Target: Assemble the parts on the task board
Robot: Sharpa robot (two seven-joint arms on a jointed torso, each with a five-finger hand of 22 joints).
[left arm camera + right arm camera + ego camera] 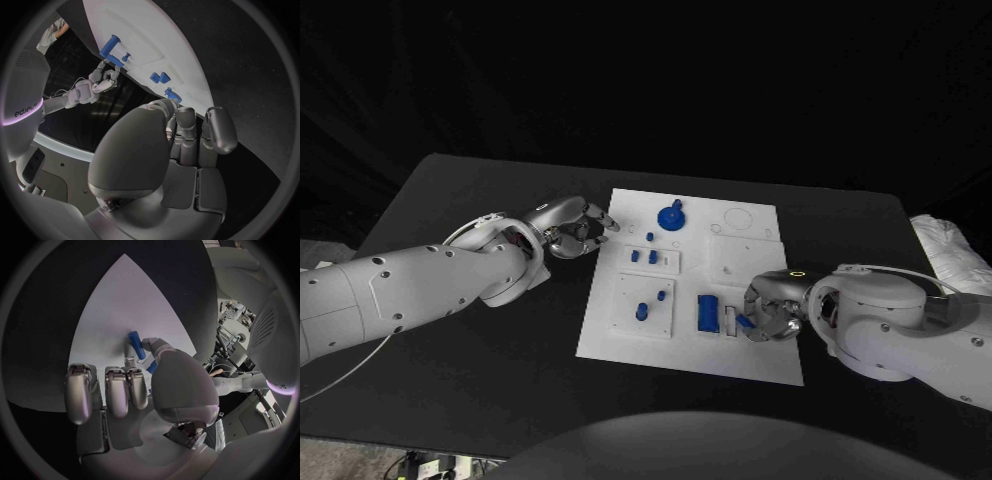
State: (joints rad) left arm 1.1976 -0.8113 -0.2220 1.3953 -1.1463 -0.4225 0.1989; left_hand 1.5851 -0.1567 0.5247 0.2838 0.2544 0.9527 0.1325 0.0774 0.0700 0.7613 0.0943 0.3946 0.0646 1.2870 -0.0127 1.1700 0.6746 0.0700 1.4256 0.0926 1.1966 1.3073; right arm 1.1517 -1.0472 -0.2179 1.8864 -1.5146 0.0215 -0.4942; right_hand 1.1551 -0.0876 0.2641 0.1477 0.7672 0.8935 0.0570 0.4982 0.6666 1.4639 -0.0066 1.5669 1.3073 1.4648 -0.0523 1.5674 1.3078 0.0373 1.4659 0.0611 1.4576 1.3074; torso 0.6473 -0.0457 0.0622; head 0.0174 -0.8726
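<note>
A: Looking at the right hand (769, 312), what has it got?
B: Its fingers are curled down over the near right part of the task board (625, 335), pinching a small blue part (744, 322) just beside the long blue block (708, 313)
A: And the left hand (571, 226)?
B: It hovers at the board's left edge with fingers curled in on nothing. A round blue part (672, 215) stands at the far end, small blue pegs (645, 257) mid-board
</note>
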